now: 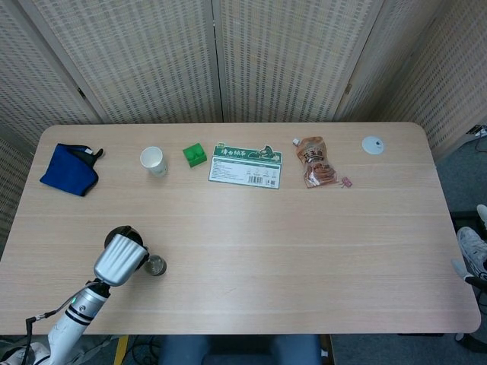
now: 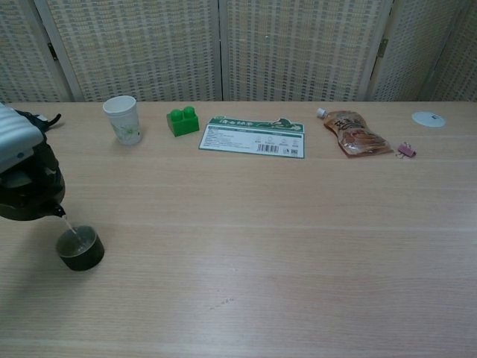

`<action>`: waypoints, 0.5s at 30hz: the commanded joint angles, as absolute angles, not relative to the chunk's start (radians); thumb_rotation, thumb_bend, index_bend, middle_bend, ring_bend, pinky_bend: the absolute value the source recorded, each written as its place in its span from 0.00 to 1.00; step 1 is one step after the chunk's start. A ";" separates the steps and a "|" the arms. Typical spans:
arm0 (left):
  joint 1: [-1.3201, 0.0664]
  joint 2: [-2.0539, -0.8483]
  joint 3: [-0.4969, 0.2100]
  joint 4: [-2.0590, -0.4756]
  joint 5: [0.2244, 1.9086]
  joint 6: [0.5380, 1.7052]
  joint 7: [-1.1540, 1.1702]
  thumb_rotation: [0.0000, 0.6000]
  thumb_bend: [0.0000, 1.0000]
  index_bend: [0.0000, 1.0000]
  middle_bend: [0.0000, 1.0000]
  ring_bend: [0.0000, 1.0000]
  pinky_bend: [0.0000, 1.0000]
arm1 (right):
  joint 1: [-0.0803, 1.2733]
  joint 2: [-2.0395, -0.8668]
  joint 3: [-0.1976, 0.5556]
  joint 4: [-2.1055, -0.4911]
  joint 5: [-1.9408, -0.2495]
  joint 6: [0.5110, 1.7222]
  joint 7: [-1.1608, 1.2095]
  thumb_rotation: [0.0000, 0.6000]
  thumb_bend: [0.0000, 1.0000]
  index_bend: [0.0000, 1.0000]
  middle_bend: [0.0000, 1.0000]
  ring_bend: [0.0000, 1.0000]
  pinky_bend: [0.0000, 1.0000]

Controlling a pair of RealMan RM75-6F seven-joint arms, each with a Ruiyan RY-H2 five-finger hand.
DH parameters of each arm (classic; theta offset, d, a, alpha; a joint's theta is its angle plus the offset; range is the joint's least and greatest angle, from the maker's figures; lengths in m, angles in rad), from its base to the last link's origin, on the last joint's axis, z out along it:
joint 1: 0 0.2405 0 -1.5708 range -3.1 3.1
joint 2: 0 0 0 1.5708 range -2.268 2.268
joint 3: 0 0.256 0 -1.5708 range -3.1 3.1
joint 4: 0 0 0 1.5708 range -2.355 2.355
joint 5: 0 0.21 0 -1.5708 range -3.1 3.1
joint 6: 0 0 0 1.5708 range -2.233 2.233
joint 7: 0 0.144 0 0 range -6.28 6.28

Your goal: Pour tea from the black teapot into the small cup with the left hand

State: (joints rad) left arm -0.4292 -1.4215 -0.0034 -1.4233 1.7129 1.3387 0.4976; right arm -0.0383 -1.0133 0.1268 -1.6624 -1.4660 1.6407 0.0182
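Observation:
My left hand holds the black teapot at the table's front left, tilted with its spout down toward the small dark cup. A thin stream of tea runs from the spout into the cup. In the head view the hand's silver back covers most of the teapot. The cup stands on the table just right of the teapot. My right hand is in neither view.
Along the back of the table lie a blue cloth, a white paper cup, a green brick, a green printed card, a snack pouch, a pink clip and a white disc.

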 commanded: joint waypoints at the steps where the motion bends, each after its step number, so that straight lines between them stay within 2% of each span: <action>1: -0.429 -1.422 -0.002 -1.419 1.716 1.340 0.499 1.00 0.39 1.00 1.00 1.00 0.47 | -0.038 -1.013 0.127 -1.663 -1.467 1.641 0.017 1.00 0.14 0.07 0.08 0.00 0.00; 15: -0.428 -1.424 -0.001 -1.401 1.720 1.342 0.497 1.00 0.39 1.00 1.00 1.00 0.47 | -0.037 -1.013 0.127 -1.666 -1.468 1.640 0.013 1.00 0.14 0.07 0.08 0.00 0.00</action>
